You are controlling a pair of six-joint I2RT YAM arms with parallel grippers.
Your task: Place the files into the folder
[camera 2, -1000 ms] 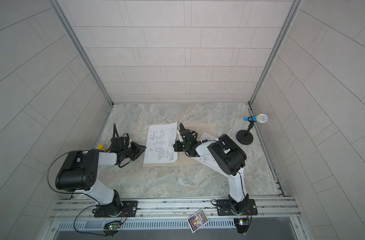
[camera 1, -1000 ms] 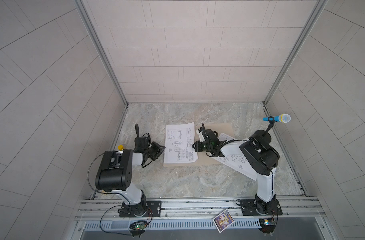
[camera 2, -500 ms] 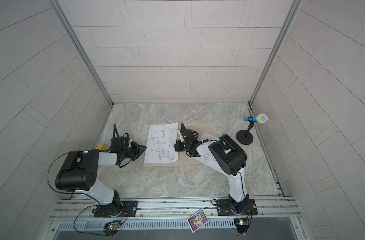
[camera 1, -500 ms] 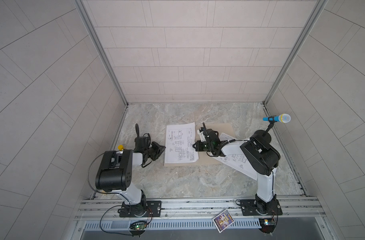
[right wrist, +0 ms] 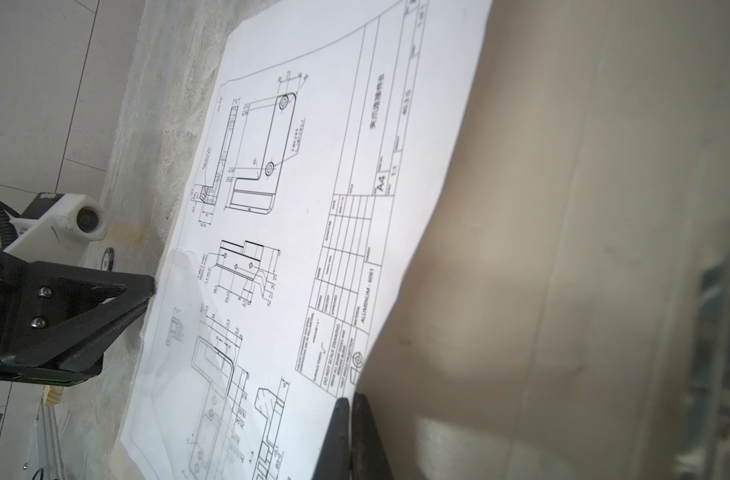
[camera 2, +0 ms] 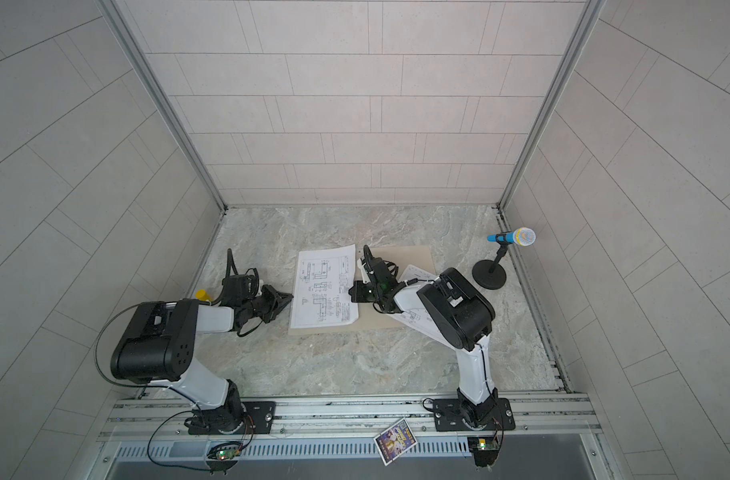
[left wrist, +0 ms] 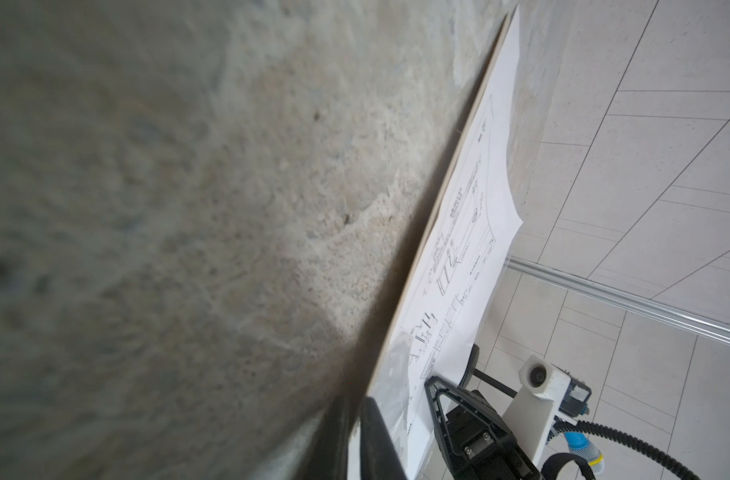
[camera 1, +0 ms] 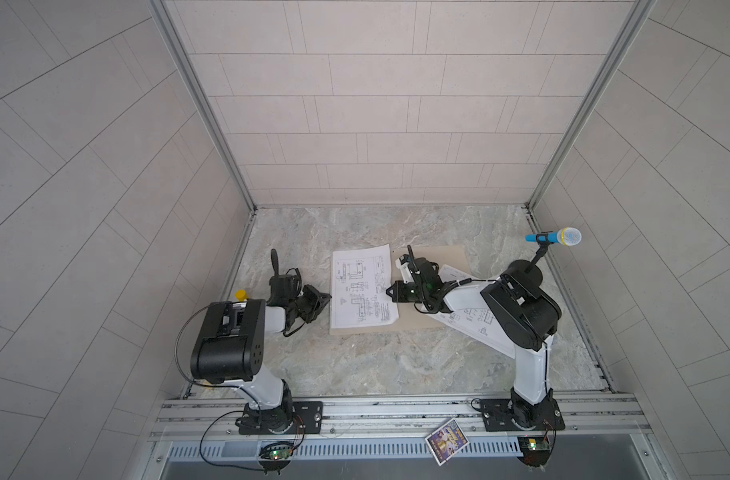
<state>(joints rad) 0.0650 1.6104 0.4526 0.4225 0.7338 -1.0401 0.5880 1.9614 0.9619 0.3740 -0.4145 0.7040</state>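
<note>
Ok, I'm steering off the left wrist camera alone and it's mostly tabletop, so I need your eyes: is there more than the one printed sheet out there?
Observer: Yes. In both top views a second sheet lies partly under the right arm, sticking out past the near right corner of the folder.
Operator: Is the folder open?
Observer: Open flat. In the top views the first sheet covers its left half, and the right half is mostly bare.
Operator: Is the right hand gripping that sheet?
Observer: Its wrist view shows the right hand shut, tips at the sheet's inner edge, nothing visibly pinched.
</note>
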